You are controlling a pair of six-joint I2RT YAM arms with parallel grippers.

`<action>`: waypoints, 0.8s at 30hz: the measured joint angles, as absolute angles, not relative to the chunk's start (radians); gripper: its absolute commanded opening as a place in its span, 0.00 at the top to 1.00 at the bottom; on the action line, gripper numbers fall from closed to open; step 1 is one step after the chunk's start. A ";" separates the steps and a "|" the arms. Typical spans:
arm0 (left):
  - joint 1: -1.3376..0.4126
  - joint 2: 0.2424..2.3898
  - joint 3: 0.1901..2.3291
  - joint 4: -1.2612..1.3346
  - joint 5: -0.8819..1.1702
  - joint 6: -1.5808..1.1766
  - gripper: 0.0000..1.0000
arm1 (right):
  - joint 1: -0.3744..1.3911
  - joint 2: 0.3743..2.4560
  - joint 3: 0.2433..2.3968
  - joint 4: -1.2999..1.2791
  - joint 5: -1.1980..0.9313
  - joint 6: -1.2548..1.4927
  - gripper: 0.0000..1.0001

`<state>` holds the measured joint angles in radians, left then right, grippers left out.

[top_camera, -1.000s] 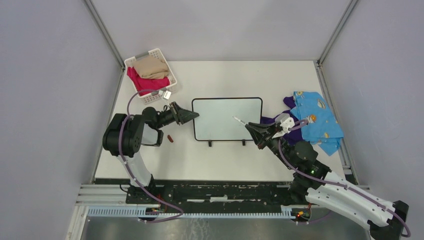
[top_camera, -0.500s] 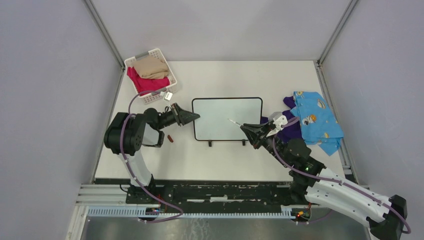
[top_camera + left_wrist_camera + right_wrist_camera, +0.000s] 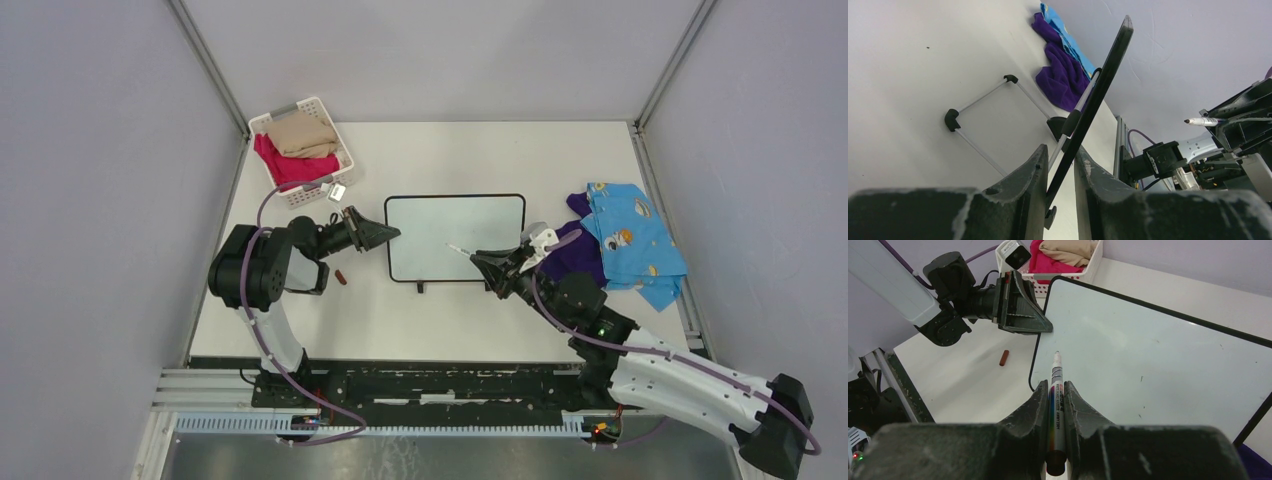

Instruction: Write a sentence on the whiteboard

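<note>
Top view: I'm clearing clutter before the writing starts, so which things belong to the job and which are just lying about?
Job: black-framed white rectangular whiteboard; white marker pen held over it.
Lying about: white slatted plastic basket with red cloth and beige cloth; blue patterned cloth; purple cloth; small reddish-brown cylinder beside the board.

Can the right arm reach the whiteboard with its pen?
Probably yes. The right claw grips the marker with its tip hovering over the whiteboard, nothing between them. The left claw only straddles the board's left edge, off to the side.
</note>
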<state>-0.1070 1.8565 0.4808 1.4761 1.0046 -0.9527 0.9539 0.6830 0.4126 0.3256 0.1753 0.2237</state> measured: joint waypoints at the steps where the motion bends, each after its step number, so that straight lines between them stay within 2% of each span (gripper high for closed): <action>1: -0.107 1.856 0.481 1.476 1.005 -0.953 0.70 | 0.956 0.691 0.414 0.329 0.176 0.224 1.00; 12: -0.109 1.856 0.481 1.483 1.005 -0.953 0.73 | 1.053 0.772 0.473 0.319 0.311 0.176 1.00; 19: -0.109 1.856 0.481 1.490 1.005 -0.955 0.63 | 1.115 0.853 0.525 0.311 0.453 0.094 1.00; 24: -0.109 1.856 0.481 1.490 1.005 -0.957 0.62 | 1.126 0.892 0.537 0.297 0.505 0.064 1.00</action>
<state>-0.1089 1.8565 0.4808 1.4902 1.0046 -0.9573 1.1259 0.8921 0.5369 0.2974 0.5049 0.0639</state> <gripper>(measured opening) 0.380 0.179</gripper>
